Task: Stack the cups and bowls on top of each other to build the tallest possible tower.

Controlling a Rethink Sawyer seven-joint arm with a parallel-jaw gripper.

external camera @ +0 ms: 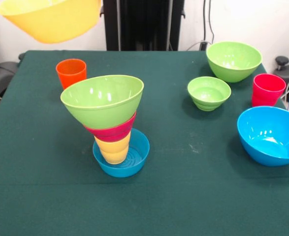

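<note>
The tower (110,125) stands left of the table's middle. It has a small blue bowl (137,153) at the bottom, then a yellow ribbed cup (113,150), a small red bowl (113,132) and a big green bowl (103,101) that tilts to the left. A very wide yellow bowl (50,19) hangs in the air at the top left; whatever holds it is out of view. An orange cup (71,72) stands behind the tower. On the right are a big green bowl (233,60), a small green bowl (208,92), a red cup (268,89) and a big blue bowl (270,135). No gripper shows.
A dark green cloth (183,196) covers the table. A black knob-topped object (282,63) and cables sit off the table's far right corner. Something dark and padded (0,73) lies beyond the left edge.
</note>
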